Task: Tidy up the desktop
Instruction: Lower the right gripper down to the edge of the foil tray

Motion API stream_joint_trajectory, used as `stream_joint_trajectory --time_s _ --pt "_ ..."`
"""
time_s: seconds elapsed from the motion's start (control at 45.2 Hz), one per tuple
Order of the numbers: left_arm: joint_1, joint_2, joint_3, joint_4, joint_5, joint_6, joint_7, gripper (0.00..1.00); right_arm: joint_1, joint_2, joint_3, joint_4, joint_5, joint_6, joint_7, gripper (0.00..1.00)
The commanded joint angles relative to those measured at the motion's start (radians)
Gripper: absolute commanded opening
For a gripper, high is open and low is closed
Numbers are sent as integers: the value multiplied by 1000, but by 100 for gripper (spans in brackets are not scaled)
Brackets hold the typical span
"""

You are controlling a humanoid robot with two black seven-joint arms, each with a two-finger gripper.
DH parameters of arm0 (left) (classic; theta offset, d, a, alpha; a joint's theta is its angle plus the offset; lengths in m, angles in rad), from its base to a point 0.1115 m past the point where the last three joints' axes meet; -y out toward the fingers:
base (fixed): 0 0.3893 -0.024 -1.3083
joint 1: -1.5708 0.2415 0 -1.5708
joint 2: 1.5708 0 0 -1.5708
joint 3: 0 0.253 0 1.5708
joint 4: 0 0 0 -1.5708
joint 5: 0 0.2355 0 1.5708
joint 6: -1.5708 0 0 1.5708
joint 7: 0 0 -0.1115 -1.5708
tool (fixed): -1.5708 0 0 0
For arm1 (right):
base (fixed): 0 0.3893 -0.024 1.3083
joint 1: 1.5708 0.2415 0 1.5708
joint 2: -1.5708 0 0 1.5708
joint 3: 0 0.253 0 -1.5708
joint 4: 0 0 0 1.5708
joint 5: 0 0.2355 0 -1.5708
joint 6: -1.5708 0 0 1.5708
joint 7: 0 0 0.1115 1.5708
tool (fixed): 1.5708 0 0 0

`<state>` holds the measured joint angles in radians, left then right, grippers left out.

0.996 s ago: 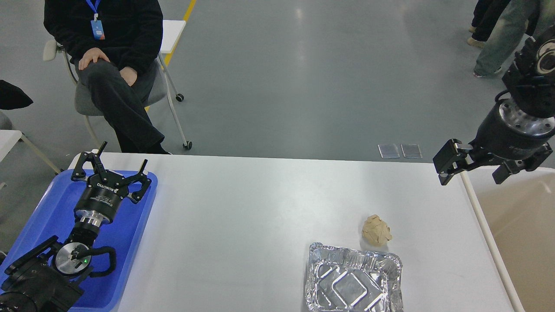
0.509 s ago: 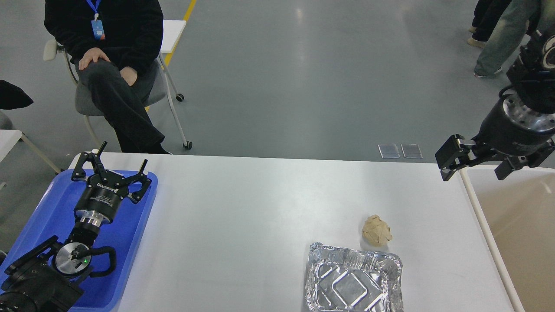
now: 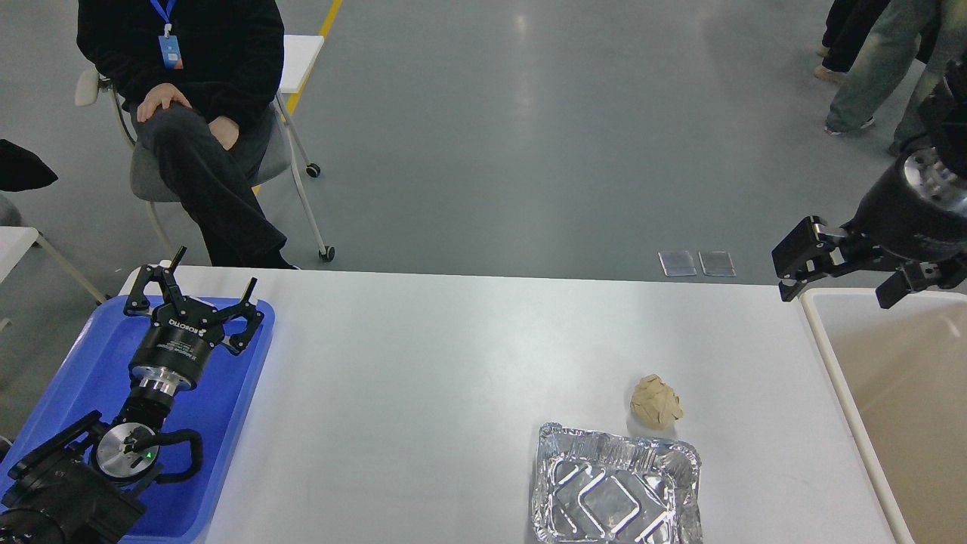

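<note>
Your left gripper sits spread, empty, over the blue tray at the desktop's left edge. Right gripper hangs past the far right corner, above the beige bin's rim; fingers look apart, nothing btwn them, though it's partly cut off. Crumpled paper wad and foil tray lie near the front edge, right of center.

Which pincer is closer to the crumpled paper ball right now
Right. The right pincer hangs above the beige bin's far corner, up and right of the crumpled paper ball. The left pincer is over the blue tray, far left.
</note>
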<state>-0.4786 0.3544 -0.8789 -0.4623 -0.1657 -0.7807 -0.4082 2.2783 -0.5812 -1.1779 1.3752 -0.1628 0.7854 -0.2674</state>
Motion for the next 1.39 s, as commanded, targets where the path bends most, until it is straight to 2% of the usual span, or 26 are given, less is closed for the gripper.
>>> stream_joint_trajectory --time_s 0.0,0.244,0.288,0.332,0.487,0.598,0.819,0.952,1.063,1.262,1.373 --pt "0 0 0 -1 0 0 2 99 -19 17 -16 28 29 0 -3 100" --pt "0 0 0 1 0 0 0 99 -163 -12 113 74 -18 0 -7 99" --pt "0 0 0 1 0 0 0 99 -222 -15 150 74 -24 0 -7 96" --pt "0 0 0 1 0 0 0 99 -247 -19 162 71 -34 0 -7 92" --pt "0 0 0 1 0 0 0 99 -308 -19 165 73 -49 0 -7 92" --pt "0 0 0 1 0 0 0 99 -364 -17 167 71 -55 -80 -7 94" --pt "0 2 0 1 0 0 0 99 -483 -17 208 73 -89 -120 -9 94" --pt "0 2 0 1 0 0 0 99 -612 -42 326 68 -217 -152 -19 96" --pt "2 2 0 1 0 1 0 99 -732 -45 440 68 -339 -255 -46 96" --pt "0 2 0 1 0 1 -1 99 -844 -43 520 65 -354 -305 -46 97" --pt "2 2 0 1 -1 1 0 99 -925 -45 580 65 -342 -399 -46 97"
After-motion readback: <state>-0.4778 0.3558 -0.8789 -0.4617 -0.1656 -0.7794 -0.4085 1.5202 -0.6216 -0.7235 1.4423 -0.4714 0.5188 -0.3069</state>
